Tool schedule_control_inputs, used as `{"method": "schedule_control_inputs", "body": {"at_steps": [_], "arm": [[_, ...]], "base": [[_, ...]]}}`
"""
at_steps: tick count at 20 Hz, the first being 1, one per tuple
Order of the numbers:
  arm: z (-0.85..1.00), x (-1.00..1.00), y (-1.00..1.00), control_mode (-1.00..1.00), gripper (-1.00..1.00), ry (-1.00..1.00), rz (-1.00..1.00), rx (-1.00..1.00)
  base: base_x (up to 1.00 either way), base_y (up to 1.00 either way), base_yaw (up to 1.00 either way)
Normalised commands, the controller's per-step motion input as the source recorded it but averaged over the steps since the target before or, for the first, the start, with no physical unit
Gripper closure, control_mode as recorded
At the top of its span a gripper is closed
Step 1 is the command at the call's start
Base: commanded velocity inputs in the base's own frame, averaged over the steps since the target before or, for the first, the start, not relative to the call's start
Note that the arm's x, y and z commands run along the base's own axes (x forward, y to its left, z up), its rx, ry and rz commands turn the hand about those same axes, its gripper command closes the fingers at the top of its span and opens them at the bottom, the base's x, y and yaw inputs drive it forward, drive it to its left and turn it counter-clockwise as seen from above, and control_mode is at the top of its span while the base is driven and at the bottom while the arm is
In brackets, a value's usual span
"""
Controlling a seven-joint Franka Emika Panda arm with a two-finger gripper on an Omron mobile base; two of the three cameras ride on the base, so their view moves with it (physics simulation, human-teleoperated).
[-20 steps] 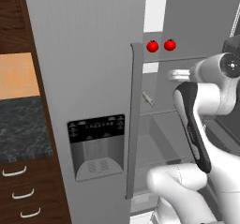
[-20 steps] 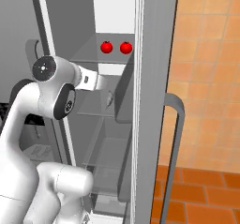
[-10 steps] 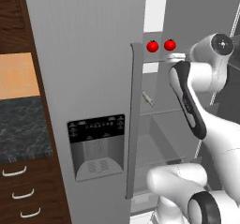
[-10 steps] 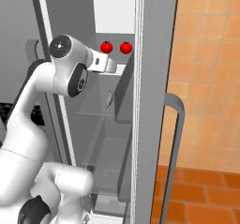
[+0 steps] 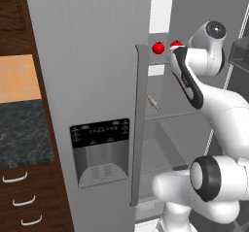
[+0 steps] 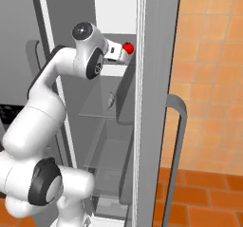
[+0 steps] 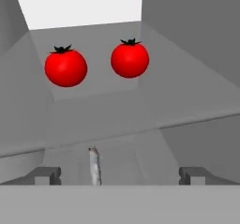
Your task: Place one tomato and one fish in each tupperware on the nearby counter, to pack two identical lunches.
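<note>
Two red tomatoes stand side by side on an upper shelf of the open fridge, the left tomato [image 7: 65,67] [image 5: 158,47] and the right tomato [image 7: 130,59] [image 6: 127,48]. My gripper [image 7: 120,175] is open and empty, a short way in front of them and slightly lower, its fingertips [image 7: 47,175] set wide apart. A thin grey fish [image 7: 95,166] [image 5: 153,101] [image 6: 111,98] lies on the glass shelf below. In the left base view my arm covers part of the right tomato. The speckled counter [image 5: 22,129] is at the left. The tupperware is out of view.
The closed left fridge door [image 5: 92,80] with its long handle [image 5: 138,124] and dispenser panel [image 5: 99,151] stands beside the opening. The open right door [image 6: 159,79] borders the other side. Brown drawers [image 5: 19,202] sit under the counter. An orange tiled wall [image 6: 209,79] is behind.
My arm has risen and reached forward into the fridge, bringing the hand from a little below up to the tomato shelf. The gripper stays open.
</note>
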Motion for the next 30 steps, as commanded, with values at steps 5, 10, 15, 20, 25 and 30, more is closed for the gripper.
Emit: {"method": "schedule_control_inputs", "body": {"at_steps": [5, 10, 15, 20, 25, 30], "arm": [[0.0, 0.8, -0.32, -1.0, -1.0, 0.1, 0.0, 0.0], [0.0, 0.72, -0.07, -1.0, -1.0, 0.05, 0.0, 0.0], [-0.01, 0.72, -0.1, -1.0, -1.0, 0.02, 0.0, 0.0], [-0.07, 0.64, -0.21, -1.0, -1.0, 0.0, 0.01, 0.0], [-0.21, 0.44, -0.11, -1.0, -1.0, 0.0, 0.03, 0.0], [-0.66, -0.22, 0.04, -1.0, -1.0, 0.0, 0.03, -0.11]], "base": [[0.0, 0.0, 0.0], [0.0, 0.0, 0.0], [0.0, 0.0, 0.0], [0.0, 0.0, 0.0], [0.0, 0.0, 0.0], [0.0, 0.0, 0.0]]}}
